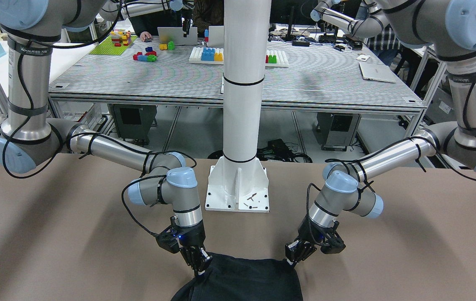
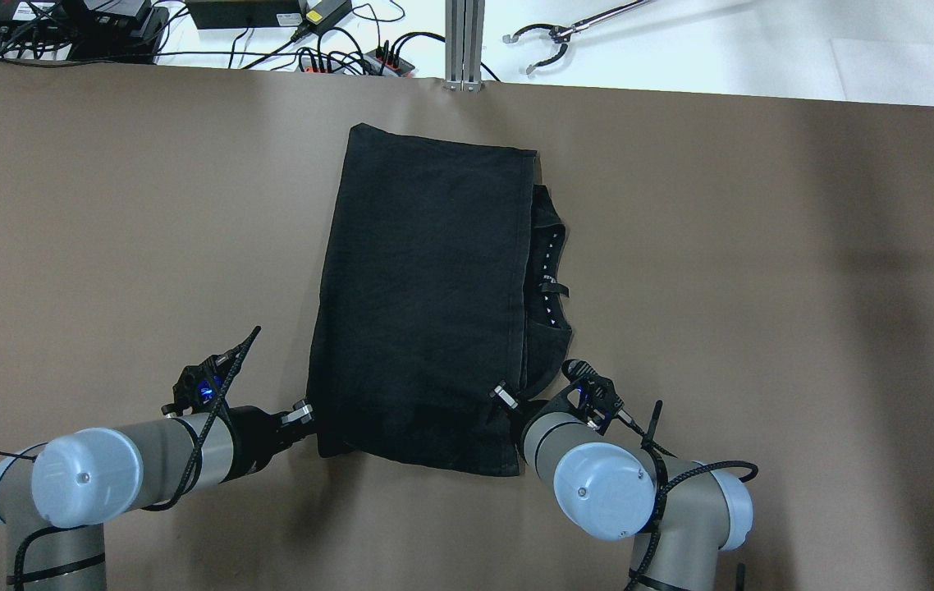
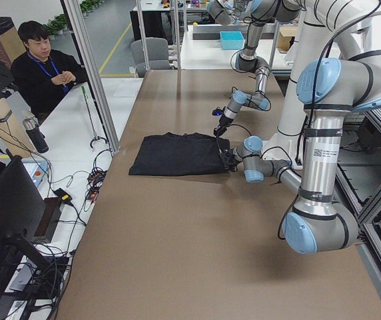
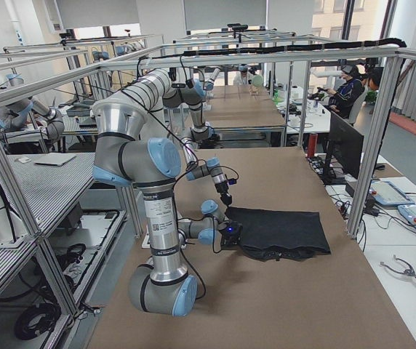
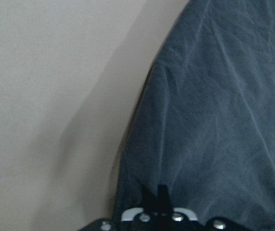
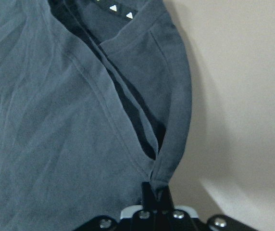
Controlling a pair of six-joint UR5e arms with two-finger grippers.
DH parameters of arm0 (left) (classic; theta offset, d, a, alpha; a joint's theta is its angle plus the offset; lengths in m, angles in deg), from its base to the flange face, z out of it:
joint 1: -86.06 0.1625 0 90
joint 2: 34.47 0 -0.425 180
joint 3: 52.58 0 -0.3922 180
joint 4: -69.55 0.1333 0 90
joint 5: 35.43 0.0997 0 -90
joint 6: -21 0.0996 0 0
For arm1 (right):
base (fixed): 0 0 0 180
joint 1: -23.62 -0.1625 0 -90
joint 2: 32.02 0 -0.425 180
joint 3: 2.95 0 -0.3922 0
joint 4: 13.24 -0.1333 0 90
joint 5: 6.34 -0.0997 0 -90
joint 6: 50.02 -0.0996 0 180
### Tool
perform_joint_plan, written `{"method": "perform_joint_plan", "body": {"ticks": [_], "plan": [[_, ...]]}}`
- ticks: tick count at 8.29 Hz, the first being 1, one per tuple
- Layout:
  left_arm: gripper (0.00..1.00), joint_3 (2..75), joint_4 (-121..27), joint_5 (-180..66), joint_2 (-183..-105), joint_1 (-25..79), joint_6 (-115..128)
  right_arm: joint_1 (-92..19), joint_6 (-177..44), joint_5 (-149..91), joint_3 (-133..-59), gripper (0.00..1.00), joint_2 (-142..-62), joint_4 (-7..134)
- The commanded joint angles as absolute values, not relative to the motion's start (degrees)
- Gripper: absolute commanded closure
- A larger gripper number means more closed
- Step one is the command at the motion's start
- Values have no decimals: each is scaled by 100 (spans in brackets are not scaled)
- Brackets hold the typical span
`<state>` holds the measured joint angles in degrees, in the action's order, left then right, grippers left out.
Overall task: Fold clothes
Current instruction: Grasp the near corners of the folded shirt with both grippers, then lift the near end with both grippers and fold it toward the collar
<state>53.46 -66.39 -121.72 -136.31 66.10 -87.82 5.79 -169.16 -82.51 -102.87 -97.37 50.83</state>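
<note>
Left fingers (image 5: 160,201) and right fingers (image 6: 156,199) pinch the garment's (image 2: 426,287) near corners.

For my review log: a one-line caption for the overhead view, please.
The left gripper and right gripper pinch the near corners of the black garment lying on the brown table.

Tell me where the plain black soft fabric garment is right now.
In the overhead view the black fabric garment lies flat near the middle of the brown table, its near corners held by the left gripper and right gripper.
</note>
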Motion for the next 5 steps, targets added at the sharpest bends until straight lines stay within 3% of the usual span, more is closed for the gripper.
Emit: {"method": "perform_joint_plan", "body": {"ticks": [1,4,5], "plan": [[100,6304,-5847,-12480,-13590,6602,-8781,577,-16402,-8411,-11135,100,-10169,5292],[100,7929,-5570,-12876,-12644,6865,-8886,1366,-16401,-8764,-13384,100,-11022,6626],[100,8108,-5430,-12894,-12623,6804,-8877,1360,-16401,-8781,-13634,100,-10963,6986]]}}
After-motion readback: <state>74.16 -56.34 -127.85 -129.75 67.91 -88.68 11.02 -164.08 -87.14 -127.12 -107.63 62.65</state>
